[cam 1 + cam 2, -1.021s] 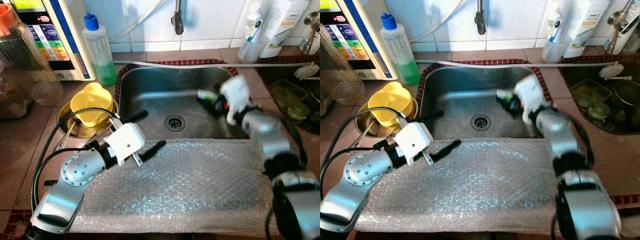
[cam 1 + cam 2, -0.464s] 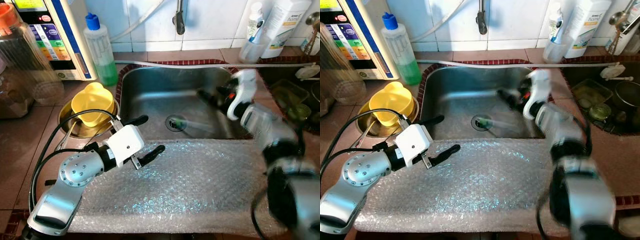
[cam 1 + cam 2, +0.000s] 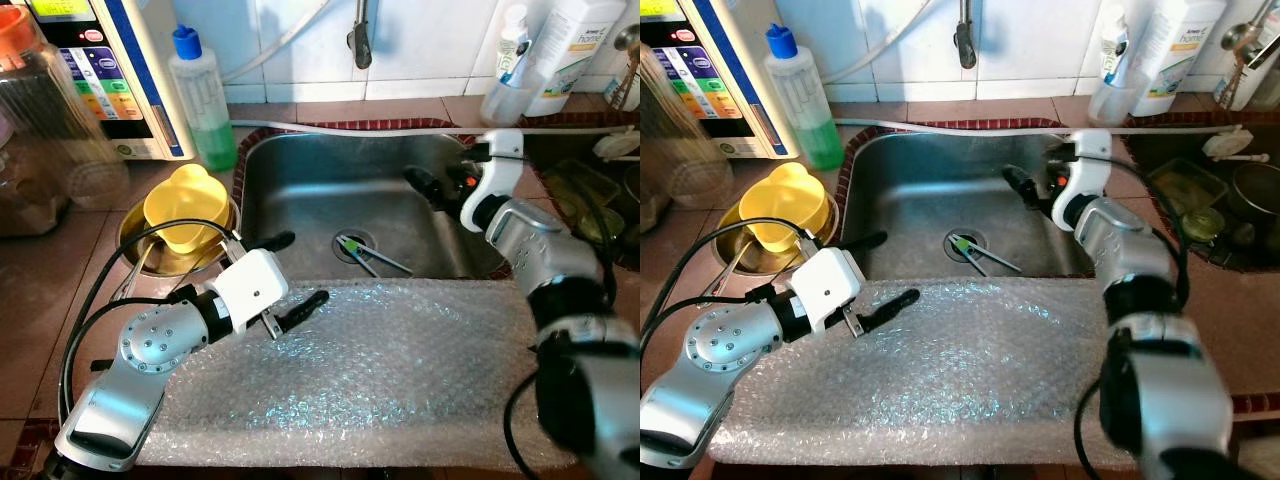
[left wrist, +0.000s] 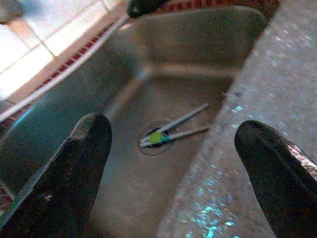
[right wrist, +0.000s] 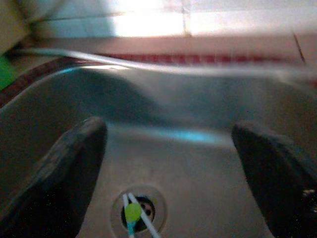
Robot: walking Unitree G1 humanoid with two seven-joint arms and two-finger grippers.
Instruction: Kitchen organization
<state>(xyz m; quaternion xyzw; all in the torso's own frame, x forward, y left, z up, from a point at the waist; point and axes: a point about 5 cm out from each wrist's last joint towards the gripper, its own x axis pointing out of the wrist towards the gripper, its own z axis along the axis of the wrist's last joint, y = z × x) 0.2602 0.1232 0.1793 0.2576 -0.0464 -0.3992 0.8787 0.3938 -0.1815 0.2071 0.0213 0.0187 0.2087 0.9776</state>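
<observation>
Tongs [image 3: 366, 254] (slim, pale, green at the hinge) across the sink [image 3: 300, 180] drain, both grippers' jaws apart and empty.

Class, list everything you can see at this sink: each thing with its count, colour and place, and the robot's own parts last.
Sink: one, steel, centre.
Tongs: one pair, silver with green hinge, lying over the sink drain.
Bubble wrap: one sheet, clear, on the counter before the sink.
Soap bottle: one, green liquid, blue cap, left of the sink.
Yellow bowl: one, inside a metal bowl, left counter.
Tap: one, metal, above the sink.
Left gripper: open, at the sink's front edge.
Right gripper: open, over the sink.
</observation>
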